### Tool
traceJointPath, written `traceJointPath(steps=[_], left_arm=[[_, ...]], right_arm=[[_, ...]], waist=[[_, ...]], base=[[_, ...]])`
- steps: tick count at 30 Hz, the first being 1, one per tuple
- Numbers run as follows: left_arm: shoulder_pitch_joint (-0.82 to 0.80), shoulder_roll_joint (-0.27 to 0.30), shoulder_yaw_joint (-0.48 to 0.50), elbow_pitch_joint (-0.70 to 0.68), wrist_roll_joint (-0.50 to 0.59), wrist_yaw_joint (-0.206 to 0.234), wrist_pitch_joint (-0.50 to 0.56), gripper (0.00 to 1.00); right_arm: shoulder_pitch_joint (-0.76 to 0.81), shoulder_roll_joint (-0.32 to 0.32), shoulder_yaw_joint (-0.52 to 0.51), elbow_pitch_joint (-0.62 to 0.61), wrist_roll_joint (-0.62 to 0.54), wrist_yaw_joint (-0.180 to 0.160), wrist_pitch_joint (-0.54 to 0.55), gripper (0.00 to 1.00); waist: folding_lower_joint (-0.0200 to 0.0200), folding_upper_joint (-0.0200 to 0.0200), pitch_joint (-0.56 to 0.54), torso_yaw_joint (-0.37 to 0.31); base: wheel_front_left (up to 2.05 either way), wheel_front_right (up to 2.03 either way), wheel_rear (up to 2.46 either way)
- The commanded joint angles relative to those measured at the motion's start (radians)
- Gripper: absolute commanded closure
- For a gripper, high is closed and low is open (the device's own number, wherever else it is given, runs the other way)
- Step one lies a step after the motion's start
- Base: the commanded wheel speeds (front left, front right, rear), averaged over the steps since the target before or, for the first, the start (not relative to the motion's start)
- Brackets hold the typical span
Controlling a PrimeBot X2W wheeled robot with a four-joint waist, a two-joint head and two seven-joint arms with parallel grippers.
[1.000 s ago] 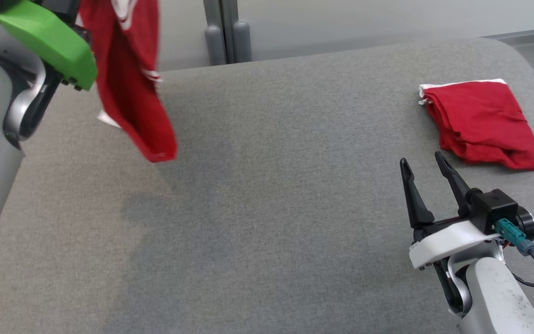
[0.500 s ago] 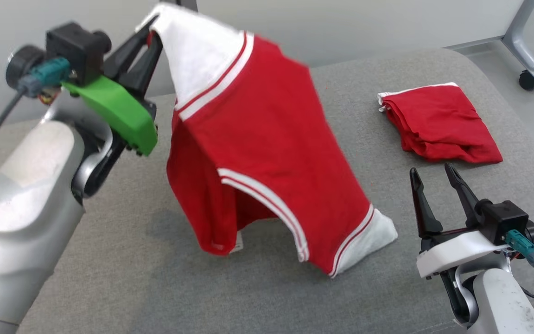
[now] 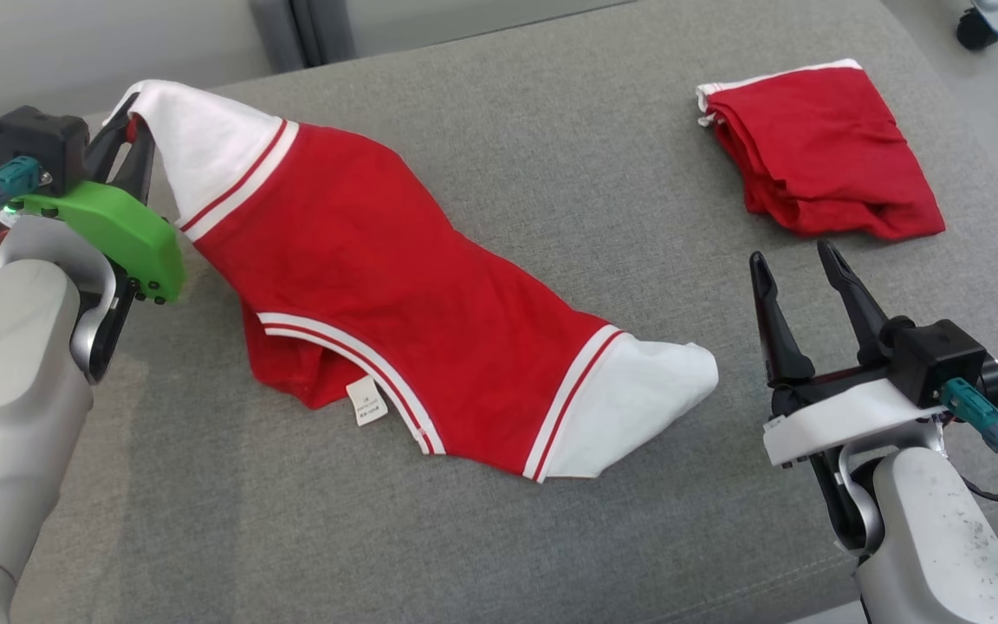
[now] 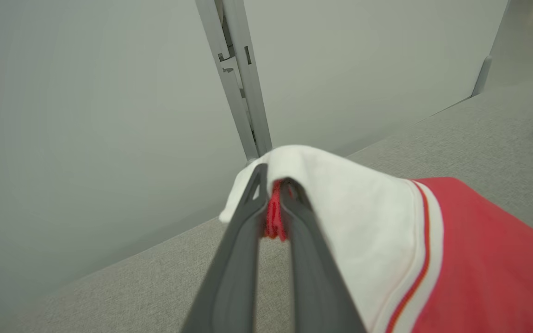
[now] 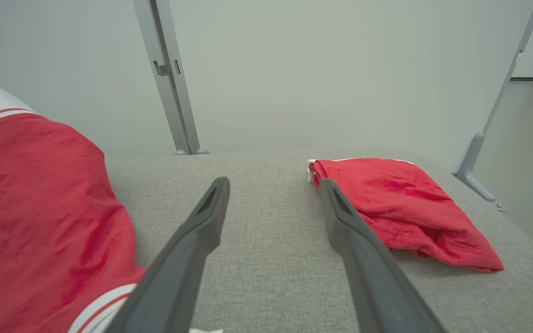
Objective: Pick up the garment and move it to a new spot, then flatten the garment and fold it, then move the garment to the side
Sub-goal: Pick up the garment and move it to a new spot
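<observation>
Garment (image 3: 395,295) change since half a second ago?
>> Was hanging tent-like from the left pincer (image 3: 130,130); now lowered, most of it lying across the grey bench (image 3: 551,130), right white sleeve flat.
Pincers?
>> Left pressed together, pinching the left white sleeve, that corner lifted off the bench. Right pincer (image 3: 789,253) spread wide, holding nothing, near the right sleeve, short of the folded red garment (image 3: 819,160).

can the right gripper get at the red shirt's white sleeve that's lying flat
Probably yes: the right gripper stands open and empty, and the white sleeve end lies on the grey fabric surface just to its left, nothing between them.
</observation>
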Motion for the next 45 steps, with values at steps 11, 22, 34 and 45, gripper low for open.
traceJointPath(steps=[11,22,34,45], left_arm=[[0.061,-0.07,0.123,0.05,0.03,0.01,-0.028,0.0],[0.297,-0.119,0.283,-0.116,0.115,-0.006,-0.029,0.0],[0.689,-0.204,0.495,-0.388,0.217,-0.007,-0.029,0.0],[0.983,-0.326,0.672,-0.614,0.312,0.01,-0.029,0.0]], right_arm=[[-0.018,-0.004,-0.007,0.018,-0.023,-0.002,-0.004,0.0],[0.037,-0.004,-0.02,0.048,-0.042,-0.002,-0.004,0.0],[0.143,-0.004,-0.029,0.05,-0.025,-0.002,-0.004,0.0],[0.239,-0.004,-0.01,0.039,0.012,-0.002,-0.004,0.0]], waist=[[0.0001,0.0,0.056,0.015],[0.0001,0.0,-0.076,0.097],[0.0001,0.0,-0.194,0.134],[0.0001,0.0,-0.239,0.131]], base=[[0.0,0.0,0.0],[0.0,0.0,0.0],[0.0,0.0,0.0],[0.0,0.0,0.0]])
